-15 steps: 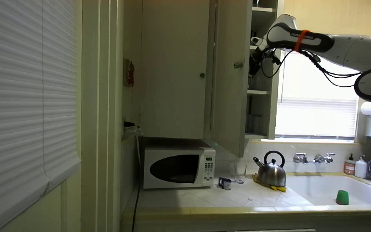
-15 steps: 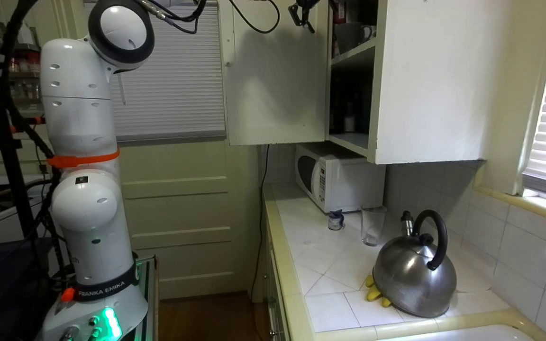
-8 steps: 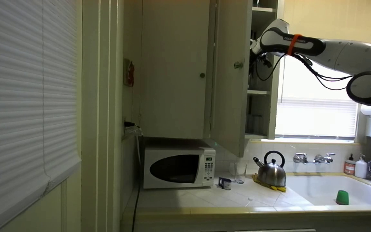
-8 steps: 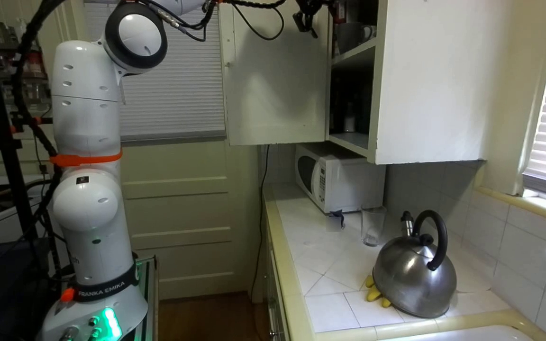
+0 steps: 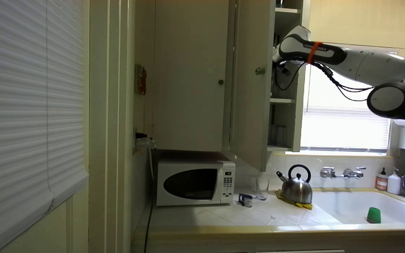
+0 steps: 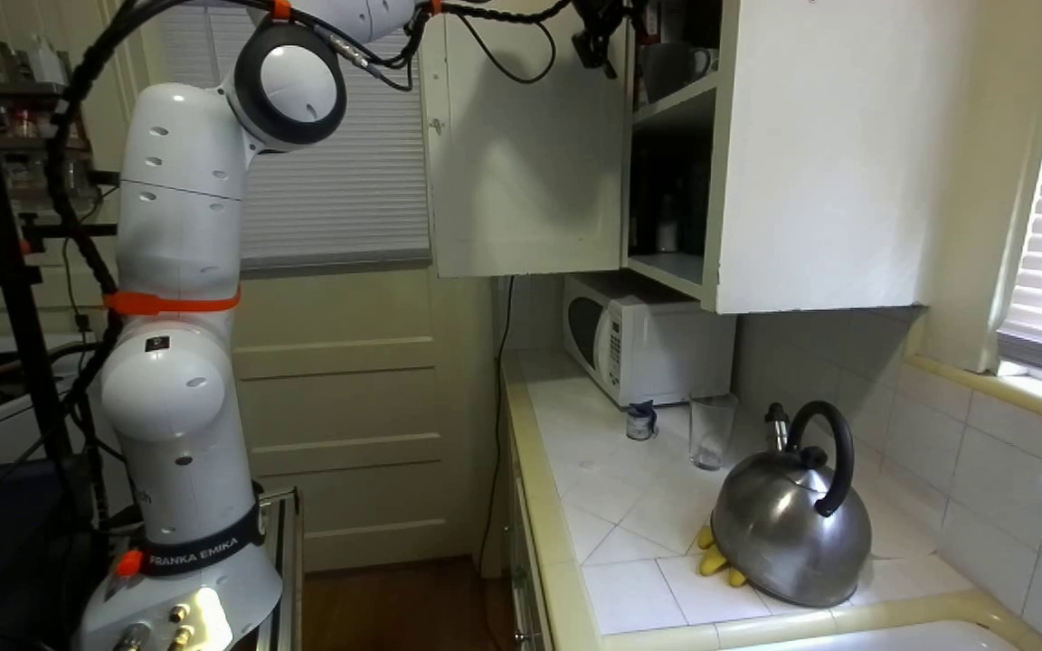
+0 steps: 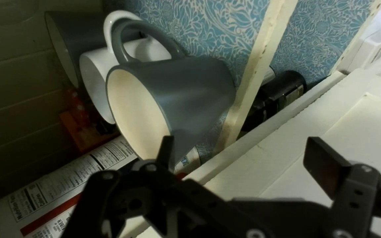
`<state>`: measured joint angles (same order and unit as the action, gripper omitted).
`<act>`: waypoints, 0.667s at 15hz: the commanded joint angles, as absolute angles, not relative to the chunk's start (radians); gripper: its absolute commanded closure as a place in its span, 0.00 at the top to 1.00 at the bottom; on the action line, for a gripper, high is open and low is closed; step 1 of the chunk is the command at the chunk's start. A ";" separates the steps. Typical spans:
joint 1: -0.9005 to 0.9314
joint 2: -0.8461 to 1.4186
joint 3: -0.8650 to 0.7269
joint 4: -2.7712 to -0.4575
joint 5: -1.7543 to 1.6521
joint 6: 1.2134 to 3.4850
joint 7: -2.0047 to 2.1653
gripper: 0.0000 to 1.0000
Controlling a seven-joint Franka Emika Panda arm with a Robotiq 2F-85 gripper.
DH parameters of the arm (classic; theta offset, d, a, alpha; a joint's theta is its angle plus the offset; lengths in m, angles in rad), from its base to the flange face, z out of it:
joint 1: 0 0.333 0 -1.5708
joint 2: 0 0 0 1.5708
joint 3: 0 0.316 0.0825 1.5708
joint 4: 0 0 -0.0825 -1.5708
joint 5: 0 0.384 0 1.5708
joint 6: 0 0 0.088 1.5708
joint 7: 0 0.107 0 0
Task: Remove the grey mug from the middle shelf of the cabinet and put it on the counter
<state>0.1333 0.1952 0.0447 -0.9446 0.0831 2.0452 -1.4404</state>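
The nearest grey mug [image 7: 193, 89] with a cream inside stands on the cabinet shelf, its handle away from my gripper. It also shows in an exterior view [image 6: 666, 70], on the shelf [image 6: 679, 101]. My gripper [image 7: 245, 152] is open with nothing between its fingers. In the wrist view one finger overlaps the mug's rim and the other is over the white door side; contact cannot be told. The gripper is largely hidden by the cabinet door [image 5: 251, 88] in an exterior view. The tiled counter [image 6: 611, 506] lies below the cabinet.
A white mug [image 7: 94, 66] and another grey mug [image 7: 74, 33] stand behind the nearest mug. A white container [image 7: 61, 188] is beside it. A microwave [image 5: 192, 182], a small cup [image 5: 246, 200], a clear glass [image 5: 262, 188] and a kettle [image 5: 296, 189] are on the counter.
The arm has moved closer to the cabinet, with the gripper going in behind the open door. The mug on the shelf has not moved.
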 commanded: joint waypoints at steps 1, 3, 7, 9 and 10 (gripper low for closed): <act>0.128 0.245 0.050 -0.887 0.098 2.101 -1.492 1.00; 0.126 0.251 0.050 -0.891 0.102 2.140 -1.494 1.00; 0.125 0.257 0.051 -0.908 0.102 2.154 -1.493 1.00; 0.125 0.260 0.051 -0.913 0.102 2.152 -1.492 1.00; 0.124 0.262 0.051 -0.914 0.104 2.151 -1.491 0.94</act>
